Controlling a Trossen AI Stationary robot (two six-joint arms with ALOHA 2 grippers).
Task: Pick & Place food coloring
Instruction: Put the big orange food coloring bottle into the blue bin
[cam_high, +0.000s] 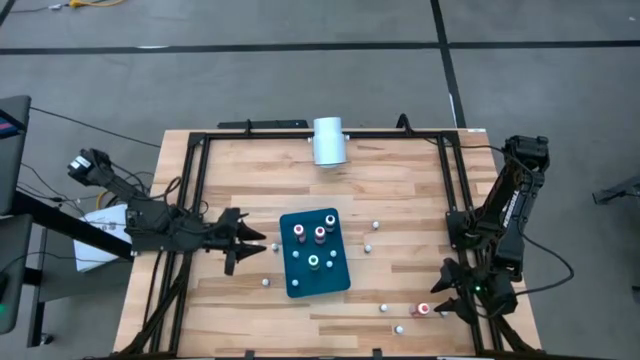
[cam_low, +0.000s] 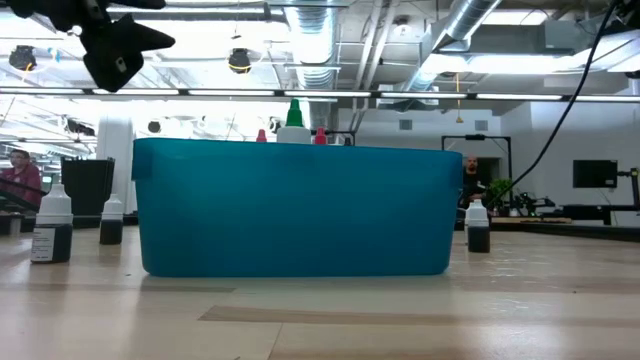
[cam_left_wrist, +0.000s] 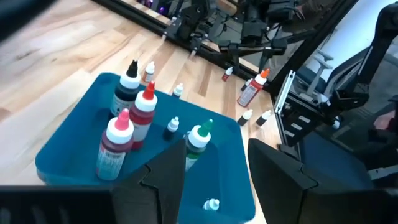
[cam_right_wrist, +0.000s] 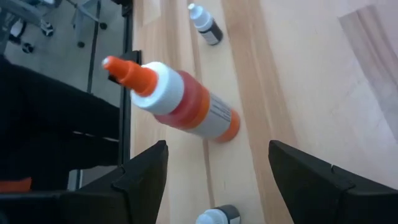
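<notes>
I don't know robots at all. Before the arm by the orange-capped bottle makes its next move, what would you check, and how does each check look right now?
1. Right claw open: ok.
2. Orange-capped bottle ahead of it, between the fingers' line: ok.
3. Bottle upright: ok, it stands on its base.
4. Small bottles apart from it: ok.
5. Teal tray has free space: ok.
6. Left claw off the tray: ok, beside it.

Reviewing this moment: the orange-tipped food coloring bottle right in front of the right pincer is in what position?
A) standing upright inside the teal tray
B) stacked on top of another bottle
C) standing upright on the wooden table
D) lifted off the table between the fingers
C: the orange-tipped bottle stands upright on the bare wooden table, ahead of the open right pincer, which is not touching it.
</notes>
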